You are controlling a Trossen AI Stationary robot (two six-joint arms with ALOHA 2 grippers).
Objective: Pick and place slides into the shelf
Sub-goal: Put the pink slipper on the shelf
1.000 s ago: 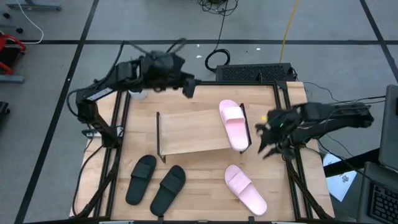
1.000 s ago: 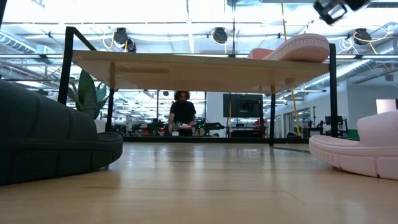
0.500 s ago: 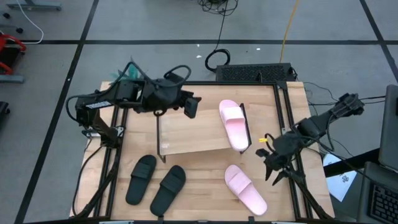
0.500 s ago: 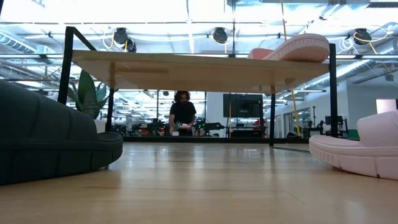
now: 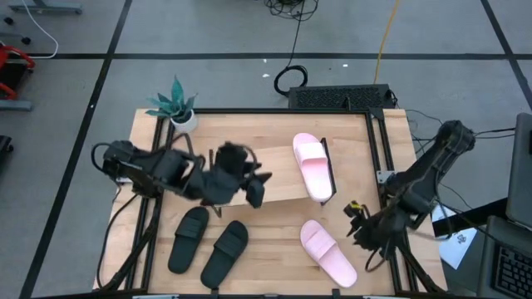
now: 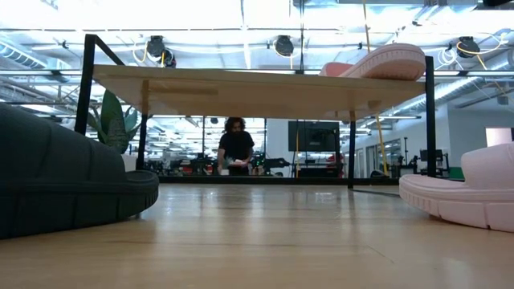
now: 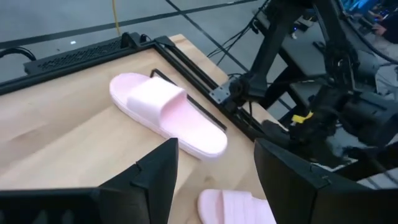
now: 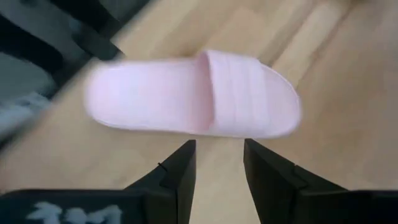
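Note:
One pale pink slide lies sole-down on the right end of the shelf, also seen in the low view as pink slide on the top board. The other pink slide lies on the table near the right. Both black slides lie side by side near the left. My left gripper hovers open over the shelf's near edge, looking toward the shelved pink slide. My right gripper is open beside the table's pink slide.
A small potted plant stands at the far left corner. Black frame rails run along the table's sides. A dark flat unit sits beyond the far edge. A person stands far off in the room.
My left gripper has swung from the middle of the far edge toward the near edge and now hangs over the shelf's near edge. My right gripper has moved toward the near edge and down, ending beside the pink slide on the table. The slides and shelf have stayed put.

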